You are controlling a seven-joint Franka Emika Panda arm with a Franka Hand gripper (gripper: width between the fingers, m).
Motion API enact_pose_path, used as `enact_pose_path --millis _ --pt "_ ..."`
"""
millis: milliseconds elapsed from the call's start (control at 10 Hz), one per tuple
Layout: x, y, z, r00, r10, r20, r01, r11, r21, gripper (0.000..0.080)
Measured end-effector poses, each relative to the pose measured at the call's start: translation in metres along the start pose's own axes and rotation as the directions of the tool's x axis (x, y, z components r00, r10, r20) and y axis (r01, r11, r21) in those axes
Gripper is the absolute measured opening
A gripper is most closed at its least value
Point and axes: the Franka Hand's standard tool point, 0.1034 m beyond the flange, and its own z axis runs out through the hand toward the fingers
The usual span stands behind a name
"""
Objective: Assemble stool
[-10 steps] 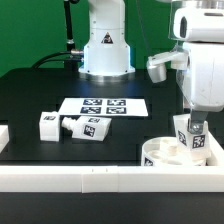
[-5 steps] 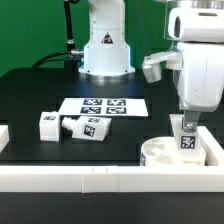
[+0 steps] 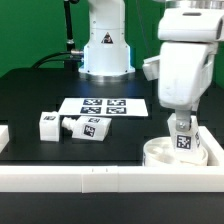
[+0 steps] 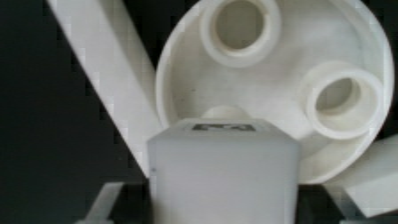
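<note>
On the worktop (image 3: 30, 90), the seat (image 3: 158, 155) lay directly beneath the tool (image 3: 181, 127), which was clenched on one upright leg (image 3: 184, 143) meeting the seat. Judged progress: first leg being fitted; two loose legs (image 3: 88, 128), well away from the tool, awaited installation.

Exterior view faces arm base (image 3: 105, 50) across table (image 3: 30, 95), wrist view close on shared seat (image 4: 210, 88)

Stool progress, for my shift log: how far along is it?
Done: nothing visibly fixed yet. In hand: the gripper grips the upright leg at the seat. Left: seating it, plus one loose leg and a second loose leg lying on the table.
</note>
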Motion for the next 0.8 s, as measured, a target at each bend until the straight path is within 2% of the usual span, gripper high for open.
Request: enact_pose_path --millis 200,400,700,800 --pt "0.005 -0.007 0.000 0.946 0.325 -0.014 -0.325 0.946 -0.004 0.0340" --pt "0.013 -0.012 -0.001 0.797 0.604 -0.027 -0.604 0.797 0.007 0.0340" --pt "0.016 -0.015 -0.001 0.600 0.799 -0.031 -0.799 0.601 0.018 0.0340" --pt "0.017 -0.015 -0.001 0.499 0.866 -0.026 -0.866 0.500 0.029 0.0340"
